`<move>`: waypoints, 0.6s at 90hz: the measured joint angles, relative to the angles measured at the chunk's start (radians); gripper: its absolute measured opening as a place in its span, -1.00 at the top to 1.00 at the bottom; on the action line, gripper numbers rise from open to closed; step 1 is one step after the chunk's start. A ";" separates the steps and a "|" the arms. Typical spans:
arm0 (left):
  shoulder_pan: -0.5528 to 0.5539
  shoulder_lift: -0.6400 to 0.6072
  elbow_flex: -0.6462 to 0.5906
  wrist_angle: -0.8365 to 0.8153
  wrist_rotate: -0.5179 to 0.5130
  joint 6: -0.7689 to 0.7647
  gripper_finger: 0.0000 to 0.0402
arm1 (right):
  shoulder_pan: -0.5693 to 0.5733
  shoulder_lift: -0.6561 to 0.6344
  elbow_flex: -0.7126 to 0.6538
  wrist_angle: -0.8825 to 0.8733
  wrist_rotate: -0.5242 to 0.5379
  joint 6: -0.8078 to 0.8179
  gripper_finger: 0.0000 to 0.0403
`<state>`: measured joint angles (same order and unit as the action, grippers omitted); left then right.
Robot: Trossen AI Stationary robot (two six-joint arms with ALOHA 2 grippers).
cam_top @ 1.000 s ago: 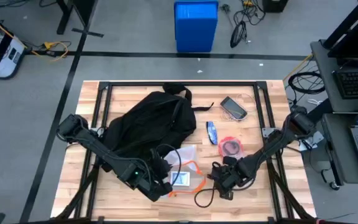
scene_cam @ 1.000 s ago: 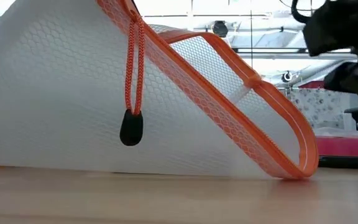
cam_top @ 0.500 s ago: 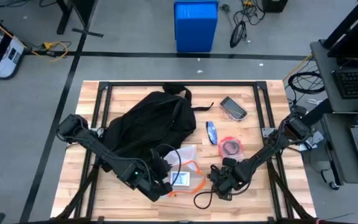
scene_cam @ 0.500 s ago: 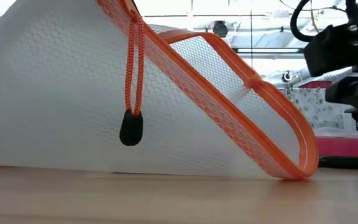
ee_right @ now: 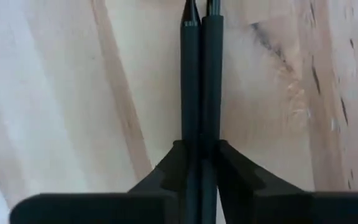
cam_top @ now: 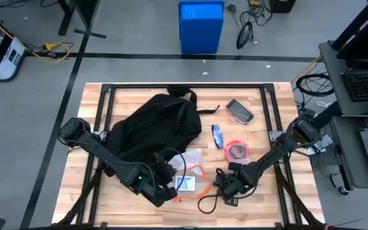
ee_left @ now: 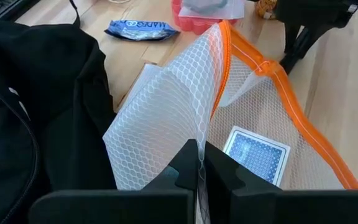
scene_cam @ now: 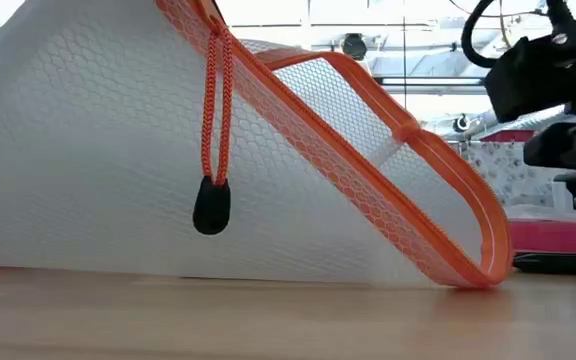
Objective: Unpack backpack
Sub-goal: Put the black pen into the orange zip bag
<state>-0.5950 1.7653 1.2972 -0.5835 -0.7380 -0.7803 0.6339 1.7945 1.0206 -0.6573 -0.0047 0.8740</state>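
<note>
The black backpack (cam_top: 151, 125) lies on the table's left half. Beside its near right corner is a white mesh pouch (cam_top: 190, 180) with orange trim; my left gripper (ee_left: 199, 163) is shut on it. It fills the low view, where an orange zipper pull (scene_cam: 213, 150) hangs. A blue-backed card pack (ee_left: 257, 154) lies inside the pouch. To the right of the pouch my right gripper (cam_top: 225, 185) is shut on two black pens (cam_top: 207, 203). My left gripper pinches a raised fold of the pouch's white mesh (ee_left: 199, 138) between its two fingers, coming from the near left. The pouch stands up like a tent, its lower edge (scene_cam: 268, 274) on the table. My right gripper pinches the two pens side by side between its fingers, which point down at the wood. The pens run along the fingers. My right arm's own cable makes a loop (cam_top: 204, 204) on the gripper's near left side.
To the right of the backpack lie a dark phone-like thing (cam_top: 240, 110), a blue packet (cam_top: 218, 135) and a red round container (cam_top: 237, 151). A blue bin (cam_top: 201, 27) stands on the floor beyond the far edge.
My right gripper has gone a little toward the table's left and near edges, staying shut on the two pens, and the loop of the arm's own cable has slid along with it. The pouch and my left gripper have kept still.
</note>
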 joint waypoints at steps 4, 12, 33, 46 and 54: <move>0.000 0.000 0.000 0.000 0.000 0.000 1.00 | 0.000 -0.019 -0.003 0.003 -0.007 0.003 0.78; 0.000 0.000 0.000 0.000 0.000 0.000 1.00 | 0.001 -0.054 -0.005 -0.003 -0.010 0.004 0.83; 0.000 0.000 0.000 0.001 0.000 0.000 1.00 | 0.001 -0.117 -0.005 -0.018 -0.006 0.007 0.99; 0.000 0.000 0.000 0.000 0.000 0.000 1.00 | 0.004 -0.117 -0.005 0.020 -0.001 0.010 0.99; 0.000 0.000 0.000 0.000 0.000 0.000 1.00 | 0.022 -0.117 -0.005 0.095 -0.002 0.032 0.98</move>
<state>-0.5955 1.7653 1.2972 -0.5831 -0.7382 -0.7803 0.6555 1.6772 1.0157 -0.5627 -0.0065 0.9060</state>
